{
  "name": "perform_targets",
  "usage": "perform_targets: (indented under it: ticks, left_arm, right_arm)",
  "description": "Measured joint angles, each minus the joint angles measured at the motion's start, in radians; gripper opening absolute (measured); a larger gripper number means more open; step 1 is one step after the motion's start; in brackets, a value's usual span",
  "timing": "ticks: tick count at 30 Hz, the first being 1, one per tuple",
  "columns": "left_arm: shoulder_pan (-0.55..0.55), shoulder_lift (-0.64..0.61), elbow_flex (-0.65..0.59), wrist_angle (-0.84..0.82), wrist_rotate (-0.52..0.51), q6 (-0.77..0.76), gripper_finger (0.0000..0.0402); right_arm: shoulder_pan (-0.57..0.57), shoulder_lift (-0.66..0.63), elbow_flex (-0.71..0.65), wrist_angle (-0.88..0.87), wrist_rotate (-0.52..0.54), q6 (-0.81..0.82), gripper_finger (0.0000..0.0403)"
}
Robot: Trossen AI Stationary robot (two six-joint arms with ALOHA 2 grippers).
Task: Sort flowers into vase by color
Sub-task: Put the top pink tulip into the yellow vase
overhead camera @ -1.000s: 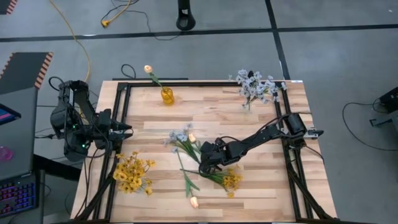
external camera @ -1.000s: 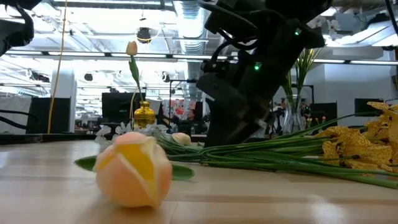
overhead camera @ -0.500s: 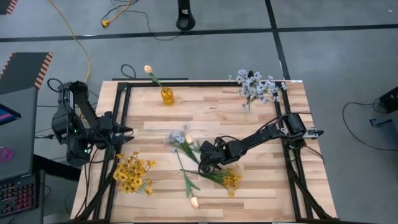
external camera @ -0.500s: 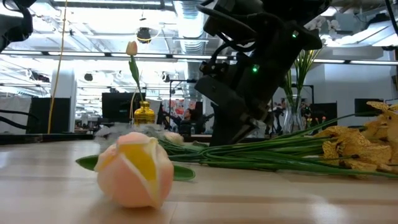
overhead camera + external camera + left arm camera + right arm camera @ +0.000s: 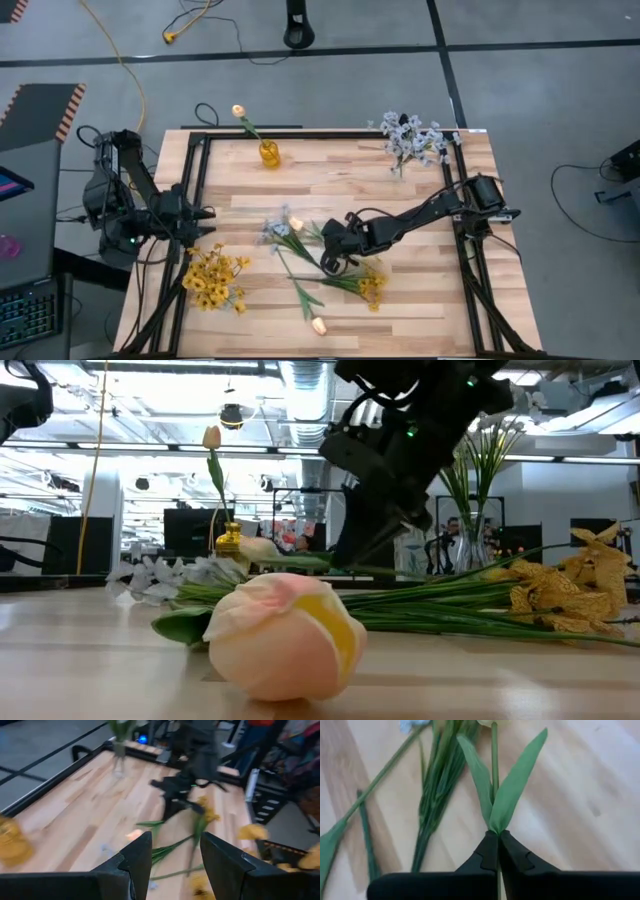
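A pile of flowers (image 5: 330,270) lies mid-table: a yellow sprig (image 5: 372,290), a blue-white spray (image 5: 275,232) and peach tulips. My right gripper (image 5: 330,258) is shut on one tulip, whose bud (image 5: 255,547) hangs just above the wood. Another tulip lies on its side, its bud (image 5: 285,635) near the front edge. A yellow vase (image 5: 268,153) at the far side holds a tulip. My left gripper (image 5: 207,215) hovers open at the table's left edge, holding nothing. My right gripper pinches the tulip's stem (image 5: 495,827) between its two fingertips, just where the two leaves branch off. The fingers slant down from the table's right side and point along the stem. The tulip is raised off the wood, lying nearly level with its bud toward the left.
A bunch of yellow blossoms (image 5: 212,280) stands at the near left and a blue-white bunch (image 5: 410,138) at the far right corner. A black frame (image 5: 330,133) borders the tabletop. Bare wood lies between the pile and the far vases.
My right gripper has shut on the tulip's stem and risen, lifting that tulip off the pile. The blue-white spray has shifted toward the table's left. The loose tulip near the front edge has rolled and slid a little.
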Motion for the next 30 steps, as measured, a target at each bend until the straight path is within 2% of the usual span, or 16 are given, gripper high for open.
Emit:
perform_targets:
  ticks: [6,15,19,27,30]
  left_arm:
    - [0.000,0.000,0.000,0.167,0.028,0.153,0.0153]
    - [0.000,0.000,0.000,0.176,-0.007,0.264,0.0153]
    - [0.000,-0.001,0.000,0.176,-0.044,0.288,0.0153]
    - [0.000,-0.001,0.000,0.176,-0.053,0.288,0.0153]
    - [0.000,-0.001,0.000,0.175,-0.069,0.297,0.0153]
  right_arm:
    - [-0.019,-0.050,0.001,0.000,0.034,-0.061,0.0023]
    - [-0.026,-0.142,0.001,0.085,0.125,-0.186,0.0023]
    - [-0.038,-0.176,0.002,0.216,0.161,-0.308,0.0025]
    - [-0.113,-0.181,0.002,0.563,0.154,-0.615,0.0024]
    - [-0.160,-0.181,0.002,0.702,0.093,-0.709,0.0023]
